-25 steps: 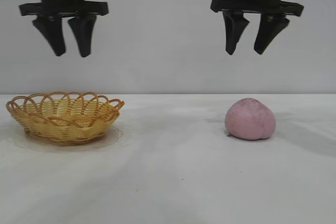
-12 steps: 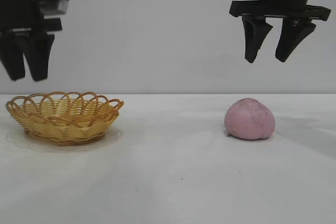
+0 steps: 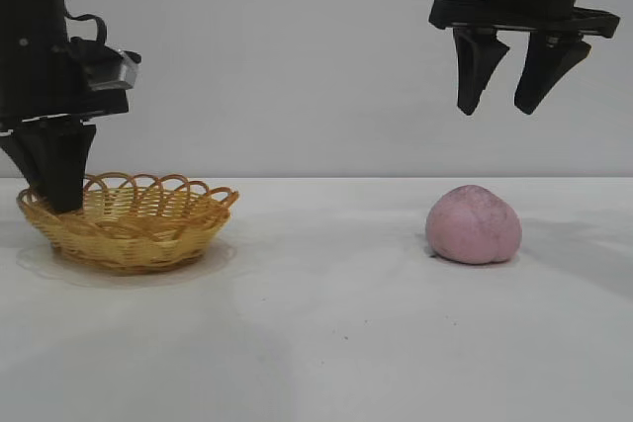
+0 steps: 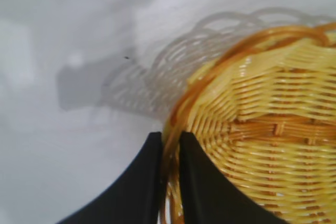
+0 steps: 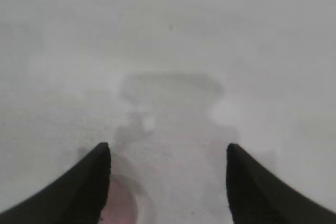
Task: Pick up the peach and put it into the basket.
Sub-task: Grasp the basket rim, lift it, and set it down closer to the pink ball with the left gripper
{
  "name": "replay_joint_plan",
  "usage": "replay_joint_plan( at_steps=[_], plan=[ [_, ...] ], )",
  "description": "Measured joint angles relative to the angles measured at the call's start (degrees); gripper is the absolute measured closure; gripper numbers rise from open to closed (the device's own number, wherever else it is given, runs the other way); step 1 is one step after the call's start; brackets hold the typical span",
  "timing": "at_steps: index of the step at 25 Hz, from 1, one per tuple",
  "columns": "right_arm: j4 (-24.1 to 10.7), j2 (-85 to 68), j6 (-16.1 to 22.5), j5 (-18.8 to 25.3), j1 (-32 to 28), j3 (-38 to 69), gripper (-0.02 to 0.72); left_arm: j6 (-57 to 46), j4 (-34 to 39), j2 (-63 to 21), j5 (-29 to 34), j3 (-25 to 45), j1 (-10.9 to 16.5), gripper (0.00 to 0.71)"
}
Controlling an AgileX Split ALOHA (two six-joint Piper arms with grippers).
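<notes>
The dusty pink peach [image 3: 474,225] rests on the white table at the right; a sliver of the peach [image 5: 119,205] shows beside one finger in the right wrist view. High above it hangs my right gripper [image 3: 495,109] [image 5: 168,153], open and empty. The yellow wicker basket [image 3: 129,224] stands at the left. My left gripper [image 3: 54,200] [image 4: 170,140] is down at the basket's left end. Its two black fingers are shut on the orange-brown looped rim of the basket [image 4: 273,124], one finger inside and one outside.
A bare white table [image 3: 326,343] stretches between basket and peach, with a plain pale wall behind. Nothing else stands on it.
My left arm came down from high up to the basket's left rim and closed on it, nudging the basket slightly right. The right gripper moved right earlier and now holds still.
</notes>
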Motion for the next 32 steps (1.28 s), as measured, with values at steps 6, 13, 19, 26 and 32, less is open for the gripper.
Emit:
replay_joint_plan(
  at_steps=[6, 13, 19, 26, 32],
  plan=[
    [-0.4, 0.0, 0.0, 0.3, 0.0, 0.0, 0.288, 1.8, -20.0, -6.0, -10.4, 14.5, 0.0, 0.710],
    [-0.4, 0.0, 0.0, 0.1, 0.0, 0.0, 0.288, 7.1, -36.7, -13.8, -17.4, 26.1, 0.0, 0.710],
    [-0.1, 0.0, 0.0, 0.0, 0.0, 0.0, 0.288, 9.6, -40.5, -15.9, -20.2, 33.9, -1.3, 0.710],
    [0.2, 0.0, 0.0, 0.0, 0.0, 0.0, 0.288, 10.1, -42.5, -15.9, -21.3, 35.0, -5.4, 0.643],
    [0.3, 0.0, 0.0, 0.0, 0.0, 0.0, 0.288, 9.7, -43.0, -16.0, -22.3, 35.0, -5.8, 0.519]
  ],
)
